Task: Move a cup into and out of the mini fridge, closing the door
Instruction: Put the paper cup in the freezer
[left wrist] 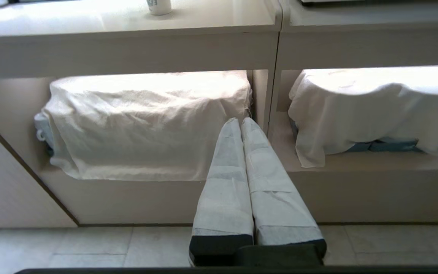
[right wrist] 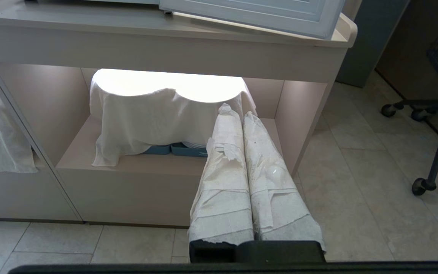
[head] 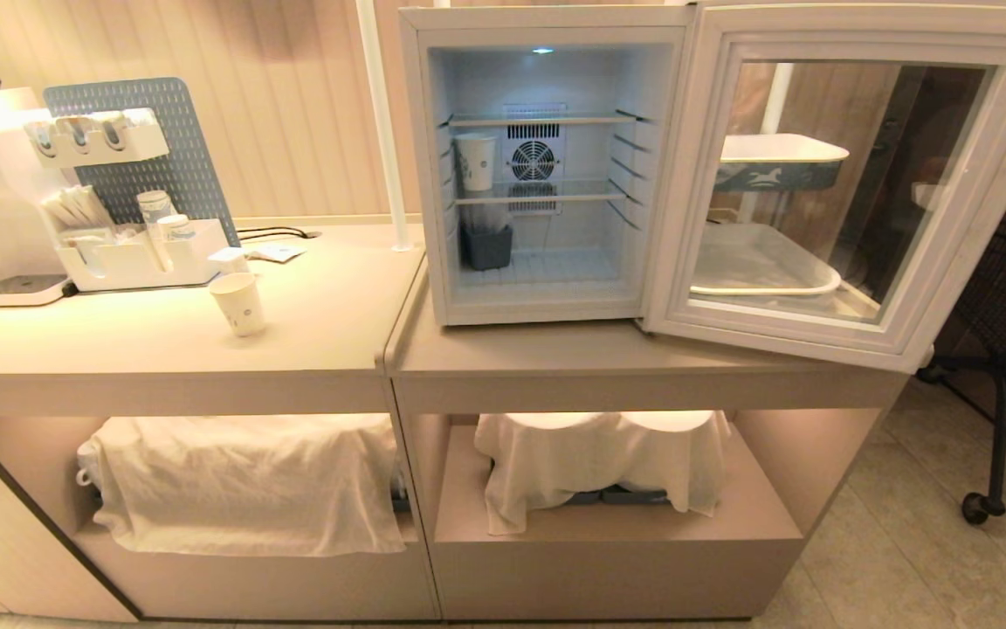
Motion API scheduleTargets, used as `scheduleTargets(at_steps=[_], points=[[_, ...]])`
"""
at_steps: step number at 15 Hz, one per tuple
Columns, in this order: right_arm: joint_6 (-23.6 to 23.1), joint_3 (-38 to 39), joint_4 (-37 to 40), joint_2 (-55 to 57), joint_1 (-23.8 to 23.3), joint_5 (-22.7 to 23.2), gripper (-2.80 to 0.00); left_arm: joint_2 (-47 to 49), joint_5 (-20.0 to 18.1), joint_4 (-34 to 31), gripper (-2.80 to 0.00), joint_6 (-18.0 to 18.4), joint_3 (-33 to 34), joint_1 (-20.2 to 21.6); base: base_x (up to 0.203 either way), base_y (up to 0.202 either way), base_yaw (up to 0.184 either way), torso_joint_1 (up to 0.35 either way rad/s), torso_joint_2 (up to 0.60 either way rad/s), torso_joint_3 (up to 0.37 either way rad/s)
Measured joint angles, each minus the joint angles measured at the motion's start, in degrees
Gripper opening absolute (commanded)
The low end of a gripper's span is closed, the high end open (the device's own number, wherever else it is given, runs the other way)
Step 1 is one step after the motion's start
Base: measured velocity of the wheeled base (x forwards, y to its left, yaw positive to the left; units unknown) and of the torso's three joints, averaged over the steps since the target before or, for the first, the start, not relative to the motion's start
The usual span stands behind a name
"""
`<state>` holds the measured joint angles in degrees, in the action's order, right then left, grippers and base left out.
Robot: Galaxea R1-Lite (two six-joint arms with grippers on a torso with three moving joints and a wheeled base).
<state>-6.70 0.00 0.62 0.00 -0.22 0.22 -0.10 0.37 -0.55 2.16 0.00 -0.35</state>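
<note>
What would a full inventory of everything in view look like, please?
mini fridge: 1, white, on the right counter, lit inside.
door: 1, pale-framed glass, swung open to the right.
cup: 1, white with blue print, on the left counter.
second paper cup: 1, white, fridge's middle shelf.
dark bin: 1, fridge floor.
organiser rack: 1, white, back of left counter.
white cloths: 2, draped in the lower cubbies.
left gripper: wrapped white, shut, low before the cubbies.
right gripper: wrapped white, shut, likewise.
</note>
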Motion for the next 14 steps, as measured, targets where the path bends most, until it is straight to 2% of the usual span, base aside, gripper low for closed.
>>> scheduleTargets(at_steps=[3,9,11,14], points=[[0.0,0.0,0.0,0.0,0.0,0.0,-2.80,0.0,0.4,0.0,-2.80,-2.6,0.0,0.0,0.000,0.000,0.000,0.000,0.00,0.000],[0.6,0.0,0.0,0.0,0.0,0.0,-2.80,0.0,0.4,0.2,-2.80,-2.2,0.0,0.0,0.000,0.000,0.000,0.000,0.00,0.000],[0.4,0.0,0.0,0.0,0.1,0.0,-2.80,0.0,0.4,0.2,-2.80,-2.2,0.0,0.1,-0.002,0.087,-0.006,0.002,0.00,0.005],[0.5,0.0,-0.1,0.0,0.0,0.0,-2.80,0.0,0.4,0.2,-2.80,-2.7,0.0,0.0,0.000,0.185,-0.002,0.000,0.01,0.005]])
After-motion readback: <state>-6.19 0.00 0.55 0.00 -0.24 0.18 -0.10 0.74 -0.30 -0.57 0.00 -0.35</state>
